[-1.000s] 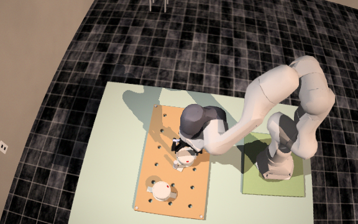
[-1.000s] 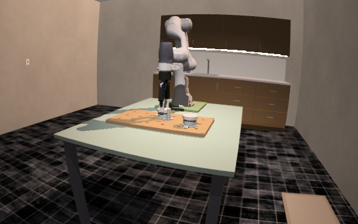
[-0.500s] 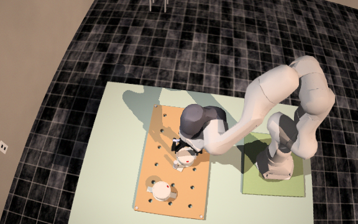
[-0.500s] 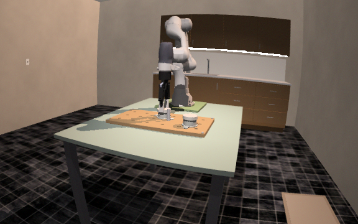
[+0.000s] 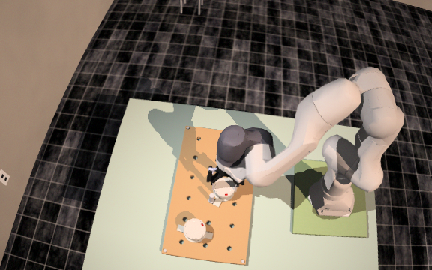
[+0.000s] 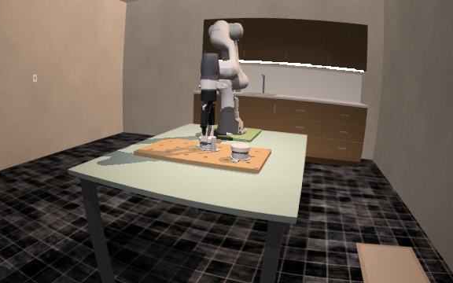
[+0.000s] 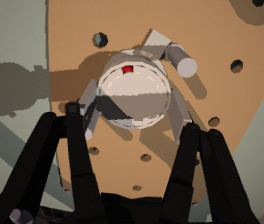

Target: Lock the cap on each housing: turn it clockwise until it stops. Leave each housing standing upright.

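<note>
Two white round-capped housings stand upright on an orange pegboard point(image 5: 208, 195). The nearer-arm housing's cap point(image 5: 224, 190) has a small red mark; it also shows in the wrist view point(image 7: 133, 91) and in the exterior view point(image 6: 208, 143). My gripper point(image 7: 133, 94) comes down from above and is shut on this cap, one finger on each side. The second housing point(image 5: 195, 229) stands apart toward the board's front end, with a red mark on its cap; it also shows in the exterior view point(image 6: 240, 151).
The pegboard has several dark holes and lies on a pale green table point(image 6: 211, 173). The arm's base stands on a green mat point(image 5: 328, 202) to the right of the board. A short side tube point(image 7: 177, 62) sticks out of the gripped housing.
</note>
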